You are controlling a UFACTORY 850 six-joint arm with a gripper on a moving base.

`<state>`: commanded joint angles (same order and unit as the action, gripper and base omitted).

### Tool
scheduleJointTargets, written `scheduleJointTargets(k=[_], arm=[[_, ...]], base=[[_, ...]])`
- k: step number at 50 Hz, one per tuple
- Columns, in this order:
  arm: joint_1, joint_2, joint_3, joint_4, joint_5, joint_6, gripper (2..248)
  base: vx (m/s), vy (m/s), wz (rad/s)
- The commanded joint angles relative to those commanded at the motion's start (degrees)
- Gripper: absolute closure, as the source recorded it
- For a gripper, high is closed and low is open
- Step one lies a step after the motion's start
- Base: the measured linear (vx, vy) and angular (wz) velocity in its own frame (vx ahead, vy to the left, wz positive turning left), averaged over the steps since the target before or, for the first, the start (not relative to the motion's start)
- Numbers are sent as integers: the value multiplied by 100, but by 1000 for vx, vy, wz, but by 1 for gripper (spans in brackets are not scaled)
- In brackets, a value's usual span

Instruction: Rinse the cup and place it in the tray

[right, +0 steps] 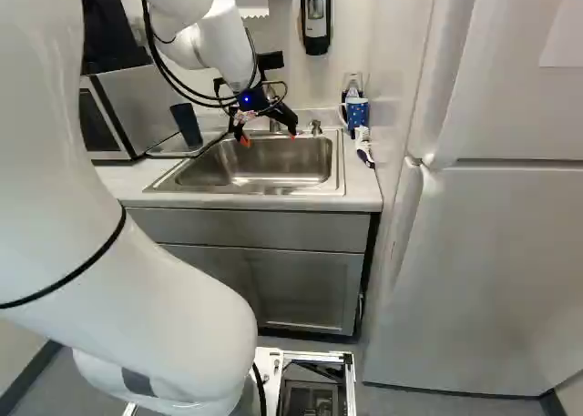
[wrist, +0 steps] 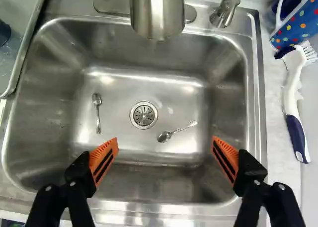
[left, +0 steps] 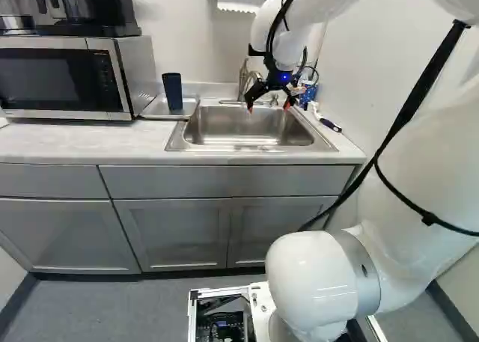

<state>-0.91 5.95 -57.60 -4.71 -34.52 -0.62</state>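
Well, the claw [wrist: 165, 139] gapes empty over the sink [wrist: 39, 113]; at its nine o'clock in the left base view, the cup [left: 172, 91] stands in the tray [left: 155, 111]. Likely light, stiff, slippery if wet: pinch mid-wall.

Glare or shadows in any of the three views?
Wrist view: bright glare patches on the sink floor, plus a vertical streak down the faucet; both spoons still readable. Left base view: dark band under the cabinets. Right base view: soft highlights in the sink, fridge pale, no harsh glare.
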Motion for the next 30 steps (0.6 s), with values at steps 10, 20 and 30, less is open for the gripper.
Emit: scheduleJointTargets(k=[10, 20, 30], arm=[[0, 0, 0, 0, 0, 0, 3], [0, 0, 0, 0, 0, 0, 3], [0, 0, 0, 0, 0, 0, 3]], base=[[0, 0, 0], [0, 0, 0], [0, 0, 0]])
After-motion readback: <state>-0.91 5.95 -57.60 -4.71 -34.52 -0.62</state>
